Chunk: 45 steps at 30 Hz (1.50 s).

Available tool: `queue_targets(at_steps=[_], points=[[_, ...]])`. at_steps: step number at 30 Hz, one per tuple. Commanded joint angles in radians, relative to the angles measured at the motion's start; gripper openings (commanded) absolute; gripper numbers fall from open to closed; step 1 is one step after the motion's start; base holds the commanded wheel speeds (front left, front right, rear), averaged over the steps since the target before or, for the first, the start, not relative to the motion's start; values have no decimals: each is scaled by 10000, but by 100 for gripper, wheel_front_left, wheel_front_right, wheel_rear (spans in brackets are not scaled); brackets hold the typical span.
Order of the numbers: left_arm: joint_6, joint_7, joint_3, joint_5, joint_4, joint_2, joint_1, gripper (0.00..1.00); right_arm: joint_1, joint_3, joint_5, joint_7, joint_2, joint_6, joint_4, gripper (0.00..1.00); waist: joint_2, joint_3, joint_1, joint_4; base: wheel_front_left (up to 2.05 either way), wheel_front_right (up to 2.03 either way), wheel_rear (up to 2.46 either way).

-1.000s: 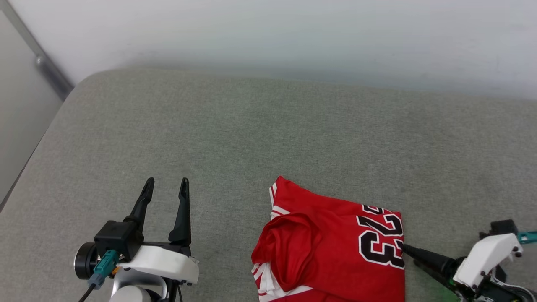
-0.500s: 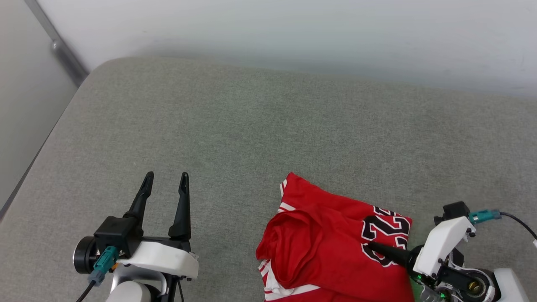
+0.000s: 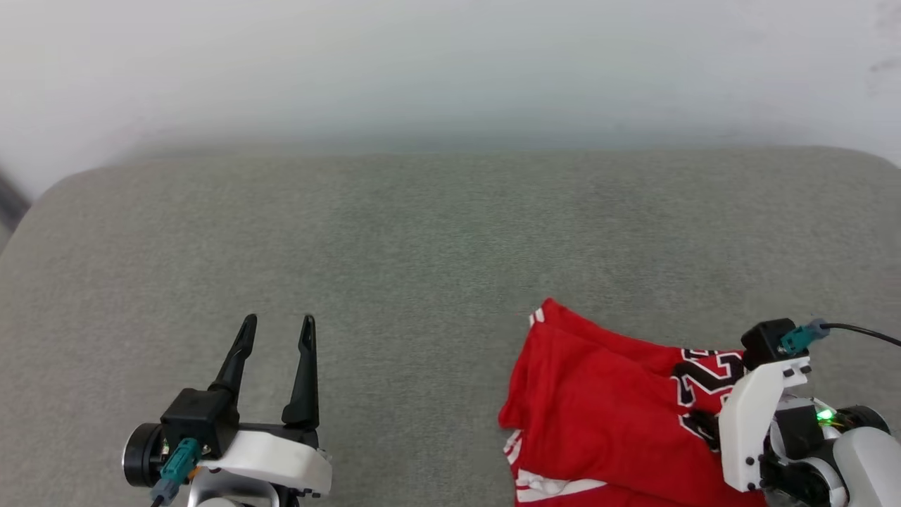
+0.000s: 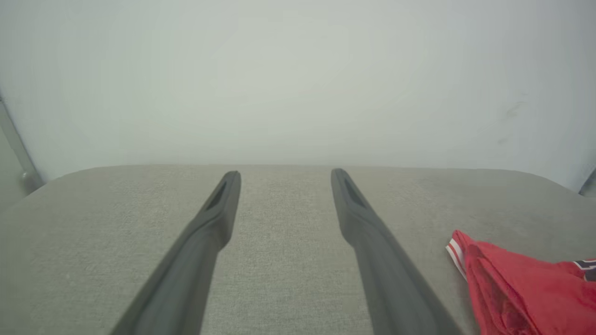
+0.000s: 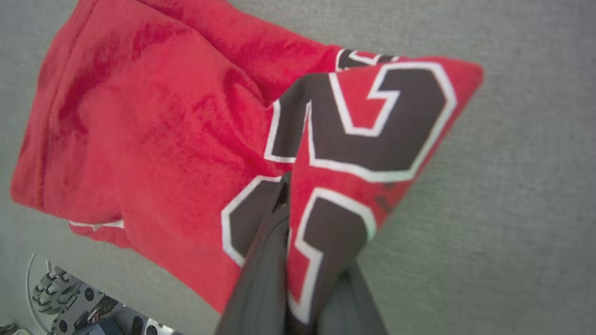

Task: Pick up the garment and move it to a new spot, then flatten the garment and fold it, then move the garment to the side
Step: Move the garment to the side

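The garment (image 3: 598, 408), a bright red jersey with black white-outlined numerals, lies crumpled on the grey padded surface (image 3: 422, 246) at the lower right of the head view. My right gripper (image 3: 704, 426) is at its numbered right edge. In the right wrist view my right gripper (image 5: 298, 209) is shut on a raised fold of the garment (image 5: 153, 121), and the numerals drape over its fingers (image 5: 260, 274). My left gripper (image 3: 276, 327) stands open and empty at the lower left, well apart from the cloth. The left wrist view shows my left gripper (image 4: 285, 174) with the garment (image 4: 512, 288) to its right.
A pale wall (image 3: 450, 63) runs behind the padded surface, whose rounded corner (image 3: 49, 197) shows at the far left. Bare grey padding stretches ahead of both grippers. Part of my base (image 5: 70, 302) shows low in the right wrist view.
My right gripper moved in over the numbered edge, shut on it and pulled a fold up, bunching the cloth. The head camera has swung. The left gripper stayed open and moved a little.
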Motion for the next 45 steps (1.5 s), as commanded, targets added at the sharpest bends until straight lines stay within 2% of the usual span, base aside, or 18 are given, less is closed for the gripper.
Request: queue_targets(at_steps=[1, 7, 14, 19, 25, 30, 31, 32, 33, 40, 41, 45], points=[[-26, -19, -27, 62, 2, -51, 138, 100, -27, 9, -153, -33, -151, -5, 100, 0, 0, -202, 0, -811, 0, 0, 0], [-94, -5, -133, 124, -138, -27, -57, 100, -598, -22, -722, -706, -441, -7, 887, 0, 0, 57, 0, -2384, 0, 0, 0], [-328, 267, -308, 377, -573, 298, -954, 100, -2209, -451, -1244, -2278, -544, -3, 2027, 0, 0, 1517, 0, -3399, 0, 0, 0], [-508, 592, -377, 660, -1159, 622, -1866, 100, -3502, -1126, -1686, -3377, -841, -7, 2956, 0, 0, 2980, 0, -3598, 0, 0, 0], [-750, 1023, -484, 990, -1868, 969, -2918, 100, -4922, -2179, -2404, -4695, -1274, -5, 3959, 0, 0, 4474, 0, -3470, 0, 0, 0], [-881, 1247, -537, 1144, -2226, 1171, -3496, 100, -5710, -2923, -3159, -5696, -1110, -7, 4614, 0, 0, 5293, 0, -3362, 0, 0, 0], [-912, 1260, -554, 1172, -2256, 1187, -3577, 100, -5851, -3080, -3294, -5907, -1021, -7, 4730, 9, 0, 5390, 0, -3340, 0, 0, 0], [-925, 1280, -569, 1190, -2275, 1202, -3638, 100, -5944, -3194, -3454, -6099, -934, -5, 4860, 42, 0, 5475, 0, -3313, 0, 0, 0], [-941, 1297, -581, 1211, -2275, 1215, -3678, 100, -6002, -3359, -3662, -6287, -864, -5, 5029, 100, 0, 5535, 0, -3292, 0, 0, 0], [-864, 1235, -697, 1122, -1966, 1126, -3546, 100, -6204, -4681, -4969, -7289, -511, -7, 5919, 100, 0, 5281, 0, -3202, 0, 0, 0], [-835, 1061, -763, 1025, -1731, 1016, -3334, 100, -6038, -5055, -5445, -7606, -469, -7, 5995, 100, 0, 4814, 0, -3143, 0, 0, 0], [-731, 733, -742, 840, -1271, 816, -2935, 100, -5610, -5244, -5703, -7975, -209, -5, 5785, 100, 0, 3860, 0, -3081, 0, 0, 0]])
